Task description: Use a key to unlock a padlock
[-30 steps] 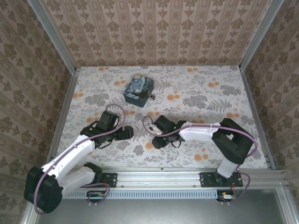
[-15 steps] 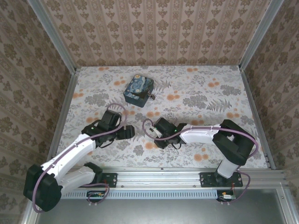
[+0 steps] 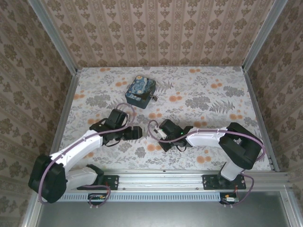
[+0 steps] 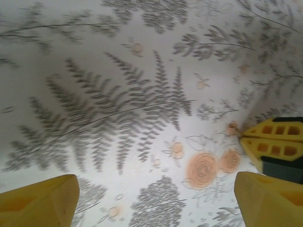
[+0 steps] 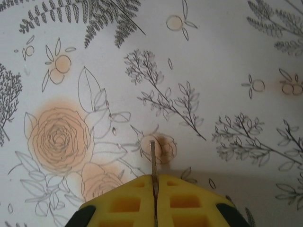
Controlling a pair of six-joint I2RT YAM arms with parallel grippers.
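Two hands hang low over the floral tabletop [image 3: 213, 94]. The right hand [image 5: 155, 178] is pressed together, pinching the key [image 5: 153, 153], its thin blade jutting forward. The left hand [image 4: 156, 201] is spread wide. The padlock [image 3: 152, 98] sits against the blue box [image 3: 139, 90], well apart from both.

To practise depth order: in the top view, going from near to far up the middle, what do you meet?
Rail → left gripper → blue box → back wall.
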